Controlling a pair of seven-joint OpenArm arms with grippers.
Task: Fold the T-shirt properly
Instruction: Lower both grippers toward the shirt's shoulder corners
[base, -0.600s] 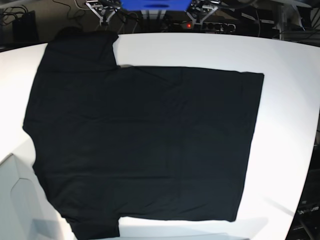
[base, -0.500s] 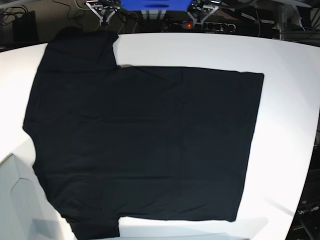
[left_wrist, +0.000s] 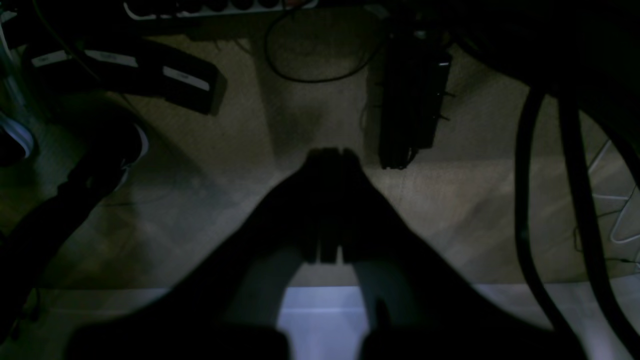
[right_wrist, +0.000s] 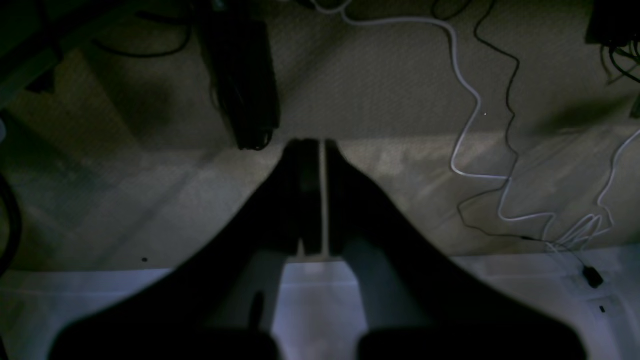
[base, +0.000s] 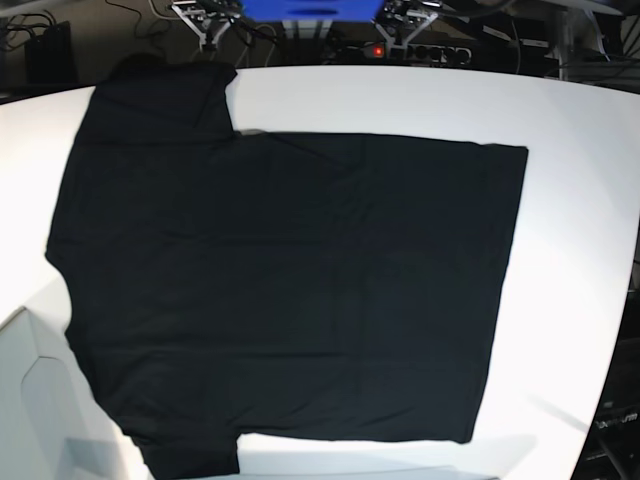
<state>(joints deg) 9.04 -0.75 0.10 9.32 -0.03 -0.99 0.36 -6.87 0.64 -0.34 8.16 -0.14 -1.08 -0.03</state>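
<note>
White table (base: 580, 200) bears the flat T-shirt (base: 290, 290); both pincers (left_wrist: 327, 155) (right_wrist: 312, 145) closed, empty, above cabled floor (right_wrist: 400, 100).

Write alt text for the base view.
A black T-shirt lies spread flat on a white table, sleeves toward the left and hem toward the right, with no print showing. No gripper is over the table; cables and equipment sit in the dark beyond its far edge.

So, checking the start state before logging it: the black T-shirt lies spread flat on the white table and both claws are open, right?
Not quite. The T-shirt does lie spread flat on the white table, but the wrist views show the left claw and the right claw shut, holding nothing.
</note>
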